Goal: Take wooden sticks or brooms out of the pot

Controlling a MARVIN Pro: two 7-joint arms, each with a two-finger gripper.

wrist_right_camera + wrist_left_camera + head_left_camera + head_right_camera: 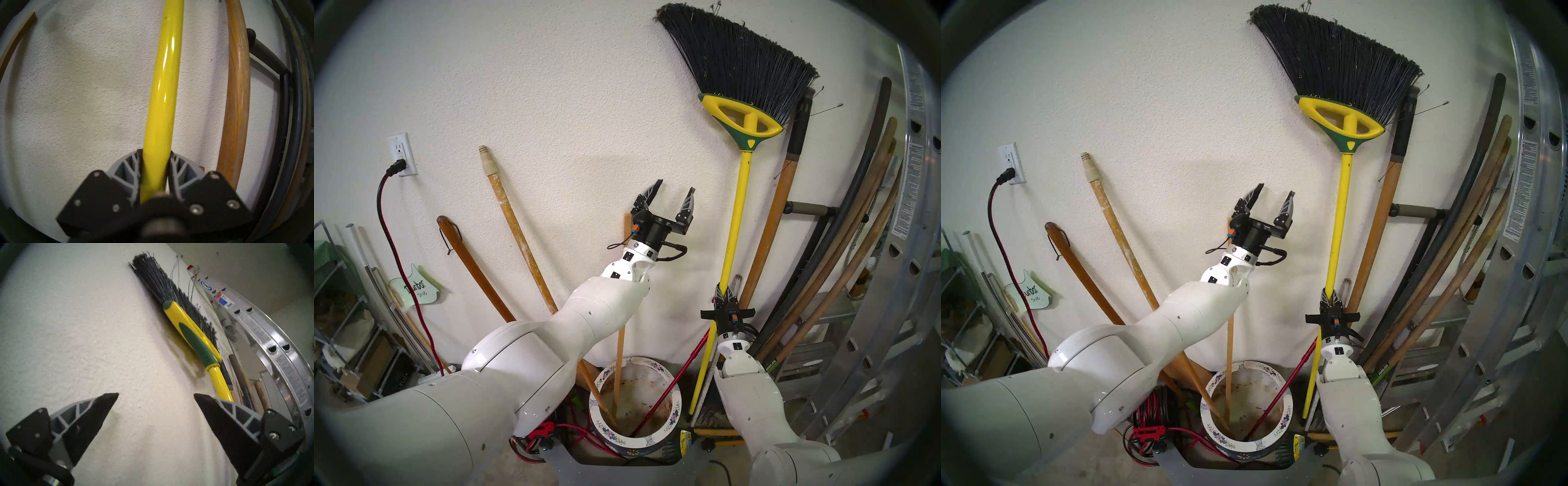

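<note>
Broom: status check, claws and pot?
Right claw shut on broom, its lower end outside pot. Left claw open, empty. Wooden sticks, red cane in pot.

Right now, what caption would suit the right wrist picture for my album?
Right gripper clamped on the broom pole, a wooden handle leaning against the wall beside it.

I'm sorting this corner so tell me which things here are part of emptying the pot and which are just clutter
Part of the job:
- broom, clamped by the right gripper, its lower end outside the pot
- pot
- wooden sticks standing in the pot
- left gripper, open, empty

Just around:
- red cane in the pot
- ladder
- wall outlet
- handles leaning on the right
</note>
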